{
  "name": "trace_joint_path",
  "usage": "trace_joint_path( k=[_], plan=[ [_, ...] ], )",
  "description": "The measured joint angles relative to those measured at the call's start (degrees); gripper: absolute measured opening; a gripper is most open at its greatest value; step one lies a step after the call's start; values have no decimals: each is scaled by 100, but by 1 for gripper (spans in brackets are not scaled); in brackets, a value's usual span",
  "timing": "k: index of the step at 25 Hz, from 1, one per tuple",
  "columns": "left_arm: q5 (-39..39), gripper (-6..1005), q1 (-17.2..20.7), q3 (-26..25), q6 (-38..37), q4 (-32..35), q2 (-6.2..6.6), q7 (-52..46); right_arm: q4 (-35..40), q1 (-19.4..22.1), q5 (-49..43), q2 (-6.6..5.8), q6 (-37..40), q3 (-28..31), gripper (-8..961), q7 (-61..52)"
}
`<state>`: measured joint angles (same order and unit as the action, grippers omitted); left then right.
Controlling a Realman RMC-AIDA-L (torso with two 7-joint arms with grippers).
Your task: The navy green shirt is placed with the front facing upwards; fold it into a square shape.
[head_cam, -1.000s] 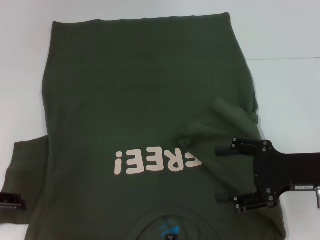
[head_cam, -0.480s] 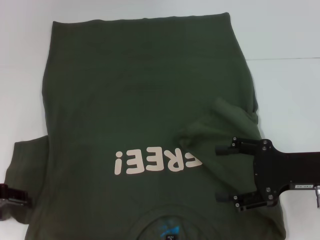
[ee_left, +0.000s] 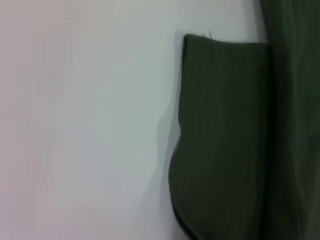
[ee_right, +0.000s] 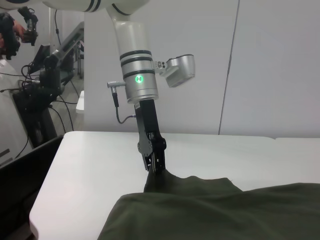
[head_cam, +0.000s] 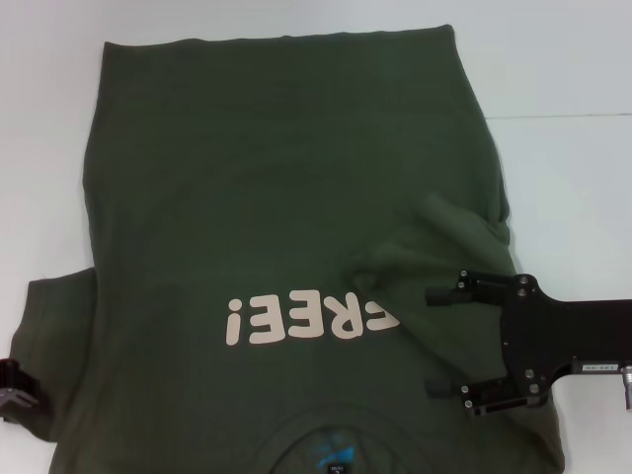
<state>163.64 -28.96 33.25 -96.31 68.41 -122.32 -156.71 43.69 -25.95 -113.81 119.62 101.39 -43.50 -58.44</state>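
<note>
Left pincer (head_cam: 14, 393) has begun closing at the sleeve edge; right pincer (head_cam: 446, 344) unchanged. Navy green shirt (head_cam: 286, 188) lies flat on the white table (head_cam: 563, 69), print up, right sleeve already folded in. Right pincer gapes wide, empty. Left pincer at the left sleeve (ee_left: 225, 135); grip not discernible. Likely step: left sleeve fold, needing a firm pinch, then a carry inward.
</note>
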Motion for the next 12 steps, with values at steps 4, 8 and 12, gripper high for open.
trace_joint_path(
  k=[4, 8, 12],
  plan=[
    [2, 313, -12, 5, 11, 2, 1, 25, 0, -15, 0, 0, -1, 0, 938, -1],
    [2, 115, -16, 54, 15, 8, 9, 56, 0, -20, 0, 3, -5, 0, 938, -6],
    [2, 32, 14, 73, 32, 84, 9, 167, 0, -22, 0, 9, -12, 2, 939, -8]
  ],
)
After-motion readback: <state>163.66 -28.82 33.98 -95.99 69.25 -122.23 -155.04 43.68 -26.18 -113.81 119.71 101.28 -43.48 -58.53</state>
